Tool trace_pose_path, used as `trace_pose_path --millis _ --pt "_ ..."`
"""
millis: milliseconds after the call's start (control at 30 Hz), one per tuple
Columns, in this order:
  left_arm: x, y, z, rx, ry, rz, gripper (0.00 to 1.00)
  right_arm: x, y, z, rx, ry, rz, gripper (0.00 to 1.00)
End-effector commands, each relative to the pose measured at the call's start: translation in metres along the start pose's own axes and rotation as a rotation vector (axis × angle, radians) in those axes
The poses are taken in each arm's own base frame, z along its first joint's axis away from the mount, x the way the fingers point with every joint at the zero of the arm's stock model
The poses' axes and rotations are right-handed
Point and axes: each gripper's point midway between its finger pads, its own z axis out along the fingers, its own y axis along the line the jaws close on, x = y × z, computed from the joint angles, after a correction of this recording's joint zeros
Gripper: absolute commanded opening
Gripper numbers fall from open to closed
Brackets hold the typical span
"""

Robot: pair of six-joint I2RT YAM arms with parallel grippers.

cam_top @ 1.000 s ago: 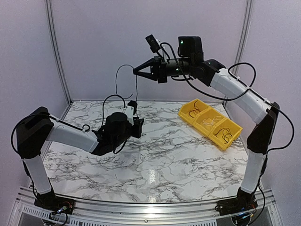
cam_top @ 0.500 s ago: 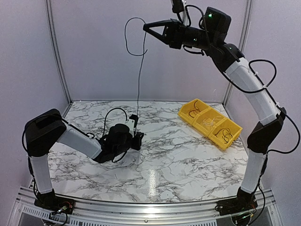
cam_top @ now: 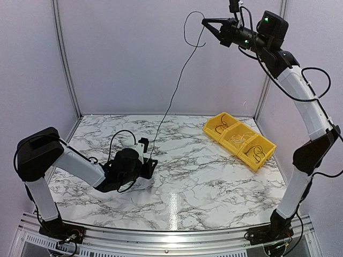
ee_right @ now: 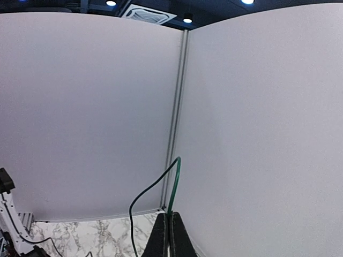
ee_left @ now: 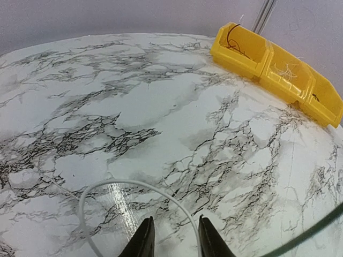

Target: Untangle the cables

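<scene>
We observe the right gripper (cam_top: 206, 22) raised high above the far edge of the marble tabletop (cam_top: 214, 182), its jaws pressed together on a thin dark cable (cam_top: 174, 88). In the right wrist view the cable enters between the closed fingers and rises in a curve. From the grip it forms a small loop in the air, then runs as one long slanted line down toward the left half of the tabletop, ending close beside the left gripper (cam_top: 150, 163). Whether its lower end touches that gripper, we cannot tell. The left gripper sits low over the surface, left of centre and roughly midway between the near and far edges. Its fingers (ee_left: 143, 240) stand apart with bare marble visible between them – nothing is clamped. A white cable (ee_left: 134, 183) curves in an arc through the air at these fingers. A yellow bin (ee_left: 241, 60) with three compartments rests near the far right corner; dark coiled cables (cam_top: 259, 152) lie in its end compartments.
</scene>
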Motion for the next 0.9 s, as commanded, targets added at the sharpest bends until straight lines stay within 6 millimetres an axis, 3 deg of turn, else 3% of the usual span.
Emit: trace_pose_path --millis 0,100,233,400,500,600,867 --pt "0.003 0.003 -0.013 -0.02 0.017 -0.011 0.32 -0.057 -0.046 -0.043 0.212 -0.092 -0.1 0.0" --pt "0.011 0.008 -0.019 -0.035 0.049 -0.006 0.33 -0.079 -0.071 -0.069 0.324 -0.125 -0.167 0.0" --pt "0.03 0.012 -0.02 -0.04 0.121 0.036 0.34 -0.104 -0.09 -0.101 0.44 -0.165 -0.24 0.0" --pt "0.032 0.012 -0.021 -0.038 0.138 0.042 0.34 -0.107 -0.103 -0.124 0.514 -0.144 -0.272 0.0" --pt "0.019 0.008 -0.022 -0.033 0.108 0.047 0.34 -0.102 -0.107 -0.131 0.522 -0.124 -0.263 0.0" --pt "-0.001 0.002 -0.023 -0.034 0.062 0.048 0.42 -0.099 -0.098 -0.129 0.477 -0.116 -0.269 0.0" --pt "-0.072 -0.042 -0.035 0.035 -0.097 0.077 0.62 -0.092 -0.063 -0.107 0.324 -0.098 -0.23 0.0"
